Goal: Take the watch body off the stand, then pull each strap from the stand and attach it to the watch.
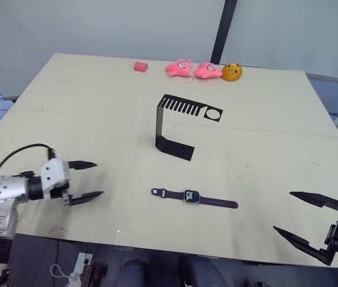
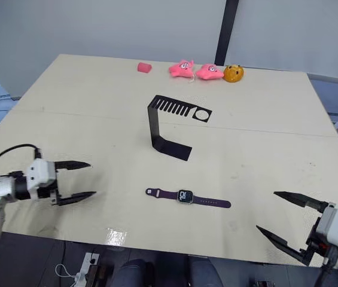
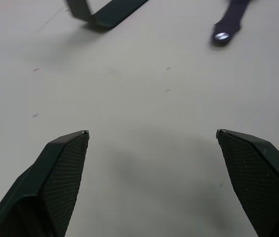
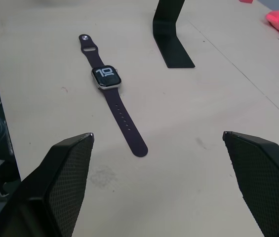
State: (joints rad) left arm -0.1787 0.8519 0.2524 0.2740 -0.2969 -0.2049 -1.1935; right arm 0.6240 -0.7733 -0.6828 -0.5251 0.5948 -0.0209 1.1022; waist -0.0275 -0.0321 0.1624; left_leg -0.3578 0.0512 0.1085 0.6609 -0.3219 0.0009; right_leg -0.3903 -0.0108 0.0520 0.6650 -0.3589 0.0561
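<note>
Black metal, the stand [image 1: 177, 127] sits mid-table with its comb-slotted top plate bare, while the watch body [image 4: 105, 77] lies flat on the table nearer the front edge, with a dark strap [image 4: 125, 123] running from each side of it; judged from this layout, removal and both attachments appear complete. The left gripper [image 1: 88, 180] hovers with fingers spread to the left of the watch, well apart from it, and the right gripper [image 2: 288, 225] hovers likewise spread at the front right, neither holding anything. Whether the strap ends are fully seated in the case cannot be made out.
</note>
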